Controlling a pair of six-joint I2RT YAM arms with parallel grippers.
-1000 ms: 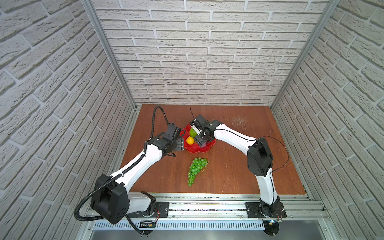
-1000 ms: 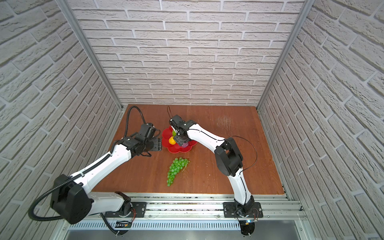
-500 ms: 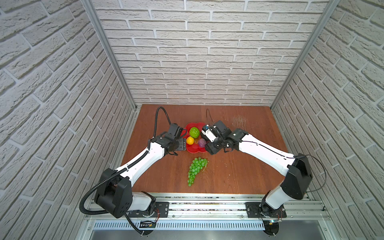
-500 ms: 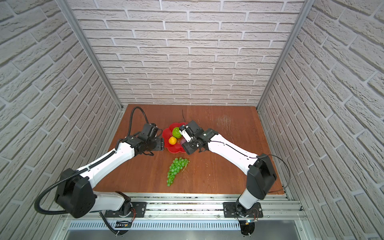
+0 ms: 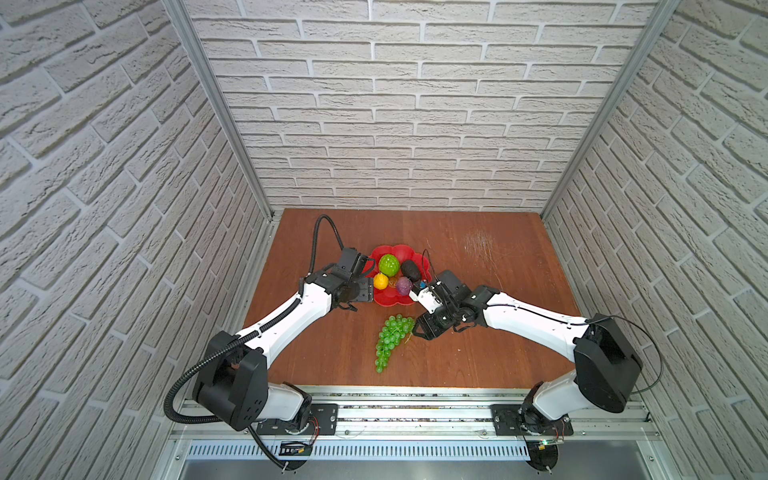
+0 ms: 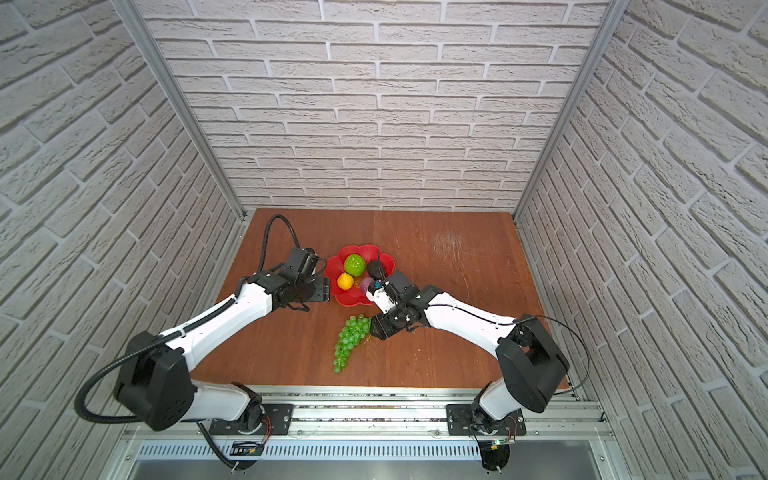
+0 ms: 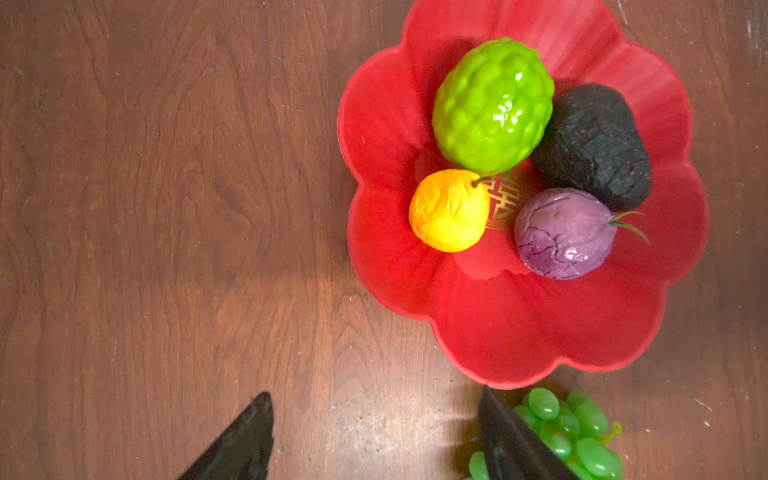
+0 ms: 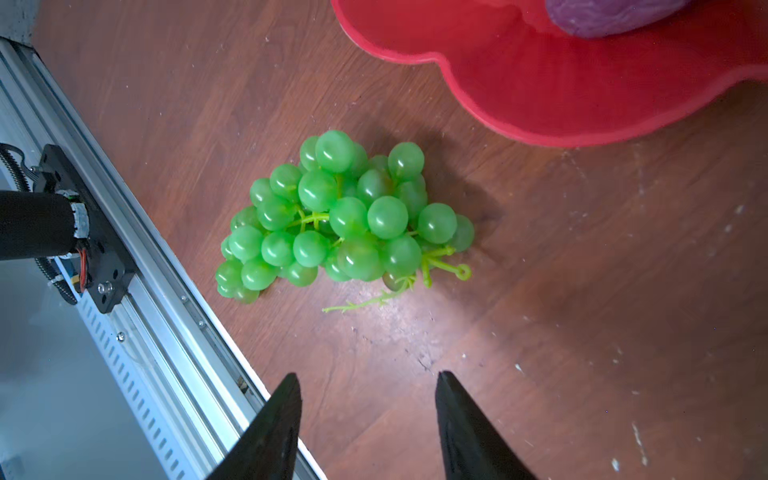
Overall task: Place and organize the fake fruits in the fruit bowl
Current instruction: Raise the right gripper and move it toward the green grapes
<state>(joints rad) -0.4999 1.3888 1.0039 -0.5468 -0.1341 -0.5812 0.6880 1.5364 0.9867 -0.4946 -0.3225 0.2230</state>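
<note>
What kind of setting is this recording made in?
Probably a staged robot test booth, not a home: brick-pattern panels in metal framing, two arms bolted to a rail, and plastic fruit in a red dish on a wooden table.

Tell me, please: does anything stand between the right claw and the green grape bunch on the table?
Nothing visible does. In the right wrist view only bare wooden table lies between the open right claw and the grape bunch. The part of the red bowl nearest the grapes holds no fruit.
</note>
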